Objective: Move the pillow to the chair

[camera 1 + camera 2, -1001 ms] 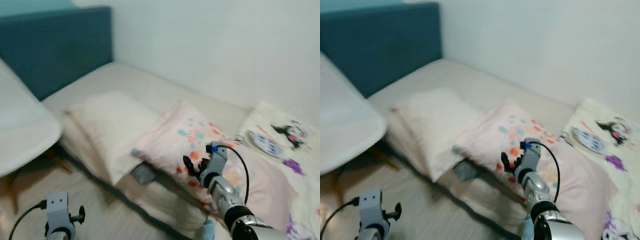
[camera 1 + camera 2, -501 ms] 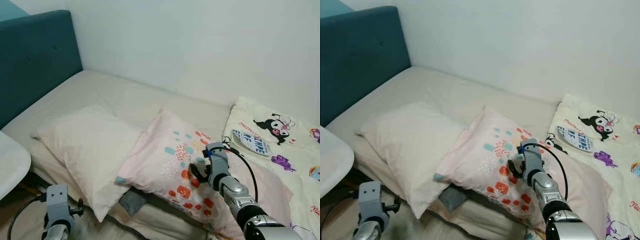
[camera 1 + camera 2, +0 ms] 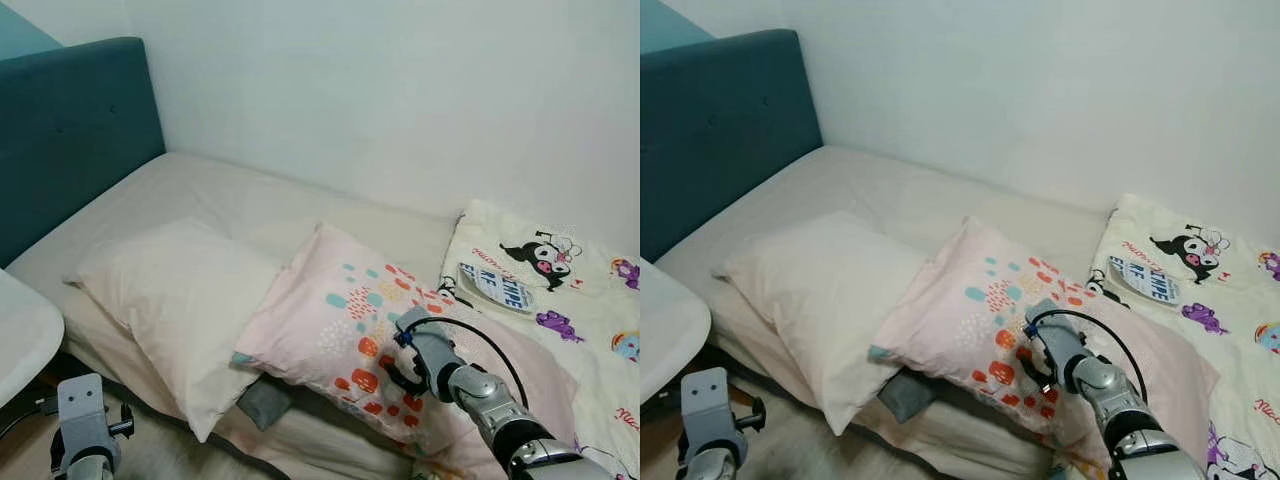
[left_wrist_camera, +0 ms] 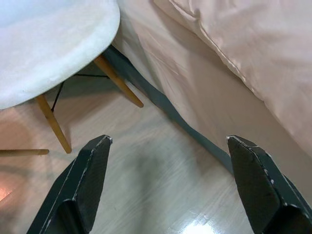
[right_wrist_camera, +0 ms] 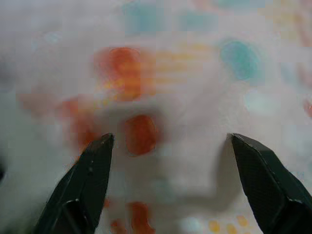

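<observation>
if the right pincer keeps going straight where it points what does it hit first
The patterned pink pillow: the right pincer is open and aimed at its red and teal print, apparently very close, though the blur leaves depth unclear.

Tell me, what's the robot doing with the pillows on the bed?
The robot's right gripper is open and pressed close against the pink patterned pillow on the bed, ready to grab it but not holding it yet. A plain cream pillow lies beside the pink one. The left gripper hangs open and low over the floor, near the white chair where the pillow should go.
</observation>
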Available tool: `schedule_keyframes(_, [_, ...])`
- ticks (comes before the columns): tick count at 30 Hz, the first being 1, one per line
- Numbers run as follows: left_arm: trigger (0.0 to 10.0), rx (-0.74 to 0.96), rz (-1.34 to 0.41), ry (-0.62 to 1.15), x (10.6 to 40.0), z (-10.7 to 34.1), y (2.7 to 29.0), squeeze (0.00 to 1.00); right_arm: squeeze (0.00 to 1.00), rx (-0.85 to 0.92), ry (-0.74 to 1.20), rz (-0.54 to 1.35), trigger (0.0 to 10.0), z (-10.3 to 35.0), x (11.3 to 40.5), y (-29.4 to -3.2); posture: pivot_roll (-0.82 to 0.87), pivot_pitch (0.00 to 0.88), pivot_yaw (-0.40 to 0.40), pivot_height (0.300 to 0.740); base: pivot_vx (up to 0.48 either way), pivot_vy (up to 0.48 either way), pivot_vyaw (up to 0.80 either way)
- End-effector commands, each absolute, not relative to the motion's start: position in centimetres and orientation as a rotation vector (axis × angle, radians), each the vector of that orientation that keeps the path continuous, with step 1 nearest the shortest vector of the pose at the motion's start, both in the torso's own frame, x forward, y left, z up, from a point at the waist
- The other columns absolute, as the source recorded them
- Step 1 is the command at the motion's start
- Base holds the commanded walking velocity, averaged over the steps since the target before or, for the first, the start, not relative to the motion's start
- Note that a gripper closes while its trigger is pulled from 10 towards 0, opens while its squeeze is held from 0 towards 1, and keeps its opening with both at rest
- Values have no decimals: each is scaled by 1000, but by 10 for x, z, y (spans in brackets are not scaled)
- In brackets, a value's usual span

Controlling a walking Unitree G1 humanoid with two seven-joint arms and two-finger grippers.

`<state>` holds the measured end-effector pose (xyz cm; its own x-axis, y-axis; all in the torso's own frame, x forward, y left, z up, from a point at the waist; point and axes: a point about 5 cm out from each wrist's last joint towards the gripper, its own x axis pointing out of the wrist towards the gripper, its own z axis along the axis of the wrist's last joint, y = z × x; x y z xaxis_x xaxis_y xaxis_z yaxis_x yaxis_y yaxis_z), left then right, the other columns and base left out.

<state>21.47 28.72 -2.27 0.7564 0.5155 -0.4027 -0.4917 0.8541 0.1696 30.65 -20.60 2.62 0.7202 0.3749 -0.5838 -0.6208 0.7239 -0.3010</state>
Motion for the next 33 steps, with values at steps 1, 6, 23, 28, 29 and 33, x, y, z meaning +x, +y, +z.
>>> schedule_keyframes(1, [10000,61,558,420,221,-15,293,0,0,-573,522,713,10000,24,300,-201,-45,0,-65,715,0,0,0])
schedule_keyframes(6, [10000,64,536,395,228,-11,289,0,0,-738,490,807,10000,27,300,-196,-52,0,-62,705,0,0,0])
schedule_keyframes(23, [10000,90,504,306,243,5,288,0,0,-986,419,471,10000,61,335,-222,-36,0,-70,650,0,0,0])
schedule_keyframes(28, [10000,113,511,262,244,14,293,0,0,-860,455,405,10000,54,330,-227,-27,0,-67,635,0,0,0])
schedule_keyframes(29, [10000,123,515,233,247,20,297,0,0,-830,459,374,10000,53,330,-228,-24,0,-65,630,0,0,0])
schedule_keyframes(33, [10000,141,516,169,252,35,304,0,0,-787,464,324,10000,52,329,-231,-21,0,-57,615,0,0,0])
